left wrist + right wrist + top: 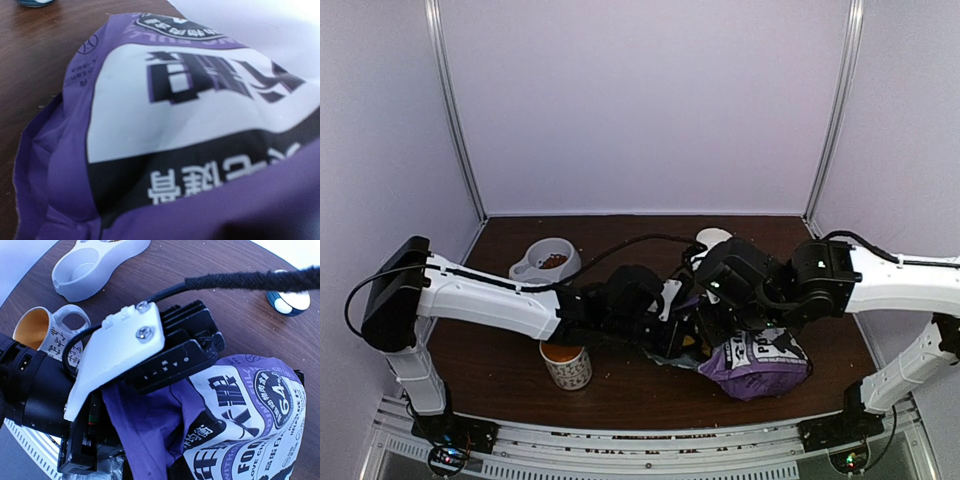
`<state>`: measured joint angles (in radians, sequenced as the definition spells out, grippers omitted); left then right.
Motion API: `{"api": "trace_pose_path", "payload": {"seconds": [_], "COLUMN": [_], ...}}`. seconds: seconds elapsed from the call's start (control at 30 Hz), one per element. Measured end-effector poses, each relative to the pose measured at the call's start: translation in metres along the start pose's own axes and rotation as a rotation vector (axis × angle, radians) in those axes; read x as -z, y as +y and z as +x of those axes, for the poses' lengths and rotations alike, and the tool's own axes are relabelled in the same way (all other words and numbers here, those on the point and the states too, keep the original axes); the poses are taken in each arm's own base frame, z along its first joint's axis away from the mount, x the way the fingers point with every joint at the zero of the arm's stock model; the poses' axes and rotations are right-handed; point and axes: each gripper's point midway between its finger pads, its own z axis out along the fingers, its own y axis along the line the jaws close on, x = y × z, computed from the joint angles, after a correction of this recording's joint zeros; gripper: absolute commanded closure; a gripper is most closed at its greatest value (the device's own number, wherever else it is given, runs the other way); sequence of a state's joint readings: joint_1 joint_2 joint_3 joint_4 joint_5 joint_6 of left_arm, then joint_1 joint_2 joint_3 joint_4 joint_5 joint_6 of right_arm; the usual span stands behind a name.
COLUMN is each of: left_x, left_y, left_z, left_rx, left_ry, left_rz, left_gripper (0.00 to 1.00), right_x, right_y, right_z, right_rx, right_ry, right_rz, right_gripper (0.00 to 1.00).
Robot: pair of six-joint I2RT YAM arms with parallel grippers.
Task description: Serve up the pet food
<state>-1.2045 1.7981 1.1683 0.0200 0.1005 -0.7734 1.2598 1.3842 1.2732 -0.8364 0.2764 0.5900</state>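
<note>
The purple pet food bag [760,362] lies on its side near the front of the table, its white label band filling the left wrist view [165,100]. My left gripper [670,335] is part-open on something yellow at the bag's mouth. In the right wrist view a taut purple fold of the bag [150,425] runs under the left wrist's white cover [120,345]. My right gripper [705,315] is shut on the same end of the bag, and its fingers are hidden. Brown pet food [555,260] lies in the white bowl [532,270].
A patterned mug with an orange inside [566,366] stands upright just left of the grippers and shows again in the right wrist view [35,327]. The white bowl [75,282] sits behind it. A small blue-and-white object [287,302] lies at the back.
</note>
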Motion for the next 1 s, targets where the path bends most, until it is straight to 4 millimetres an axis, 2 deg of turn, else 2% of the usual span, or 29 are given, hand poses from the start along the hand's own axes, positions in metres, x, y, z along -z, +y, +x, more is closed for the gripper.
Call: {"api": "trace_pose_path", "payload": {"seconds": [0.1, 0.23, 0.4, 0.53, 0.7, 0.83, 0.93, 1.0], "left_x": [-0.008, -0.009, -0.001, 0.009, 0.035, 0.069, 0.092, 0.1], "left_y": [-0.013, -0.029, -0.049, -0.056, -0.055, -0.056, -0.042, -0.032], "left_z": [0.003, 0.003, -0.001, 0.0, 0.001, -0.008, -0.018, -0.022], "left_rx": [0.007, 0.025, 0.059, 0.102, 0.158, 0.198, 0.248, 0.279], "left_ry": [0.009, 0.009, -0.025, -0.045, -0.072, -0.117, -0.167, -0.187], "left_rz": [0.105, 0.233, 0.389, 0.477, 0.534, 0.585, 0.599, 0.595], "left_gripper": [1.0, 1.0, 1.0, 1.0, 1.0, 1.0, 1.0, 1.0], "right_x": [0.003, 0.007, 0.014, 0.017, 0.023, 0.033, 0.043, 0.047], "right_y": [-0.006, -0.01, -0.014, -0.014, -0.012, -0.015, -0.027, -0.033], "right_z": [0.007, 0.01, 0.01, 0.009, 0.003, -0.01, -0.017, -0.019], "right_rx": [-0.008, -0.022, -0.036, -0.048, -0.075, -0.127, -0.169, -0.186], "right_ry": [0.01, 0.008, 0.002, -0.011, -0.043, -0.102, -0.14, -0.155], "right_rz": [0.008, 0.007, 0.003, -0.009, -0.045, -0.078, -0.076, -0.073], "right_gripper": [1.0, 1.0, 1.0, 1.0, 1.0, 1.0, 1.0, 1.0]}}
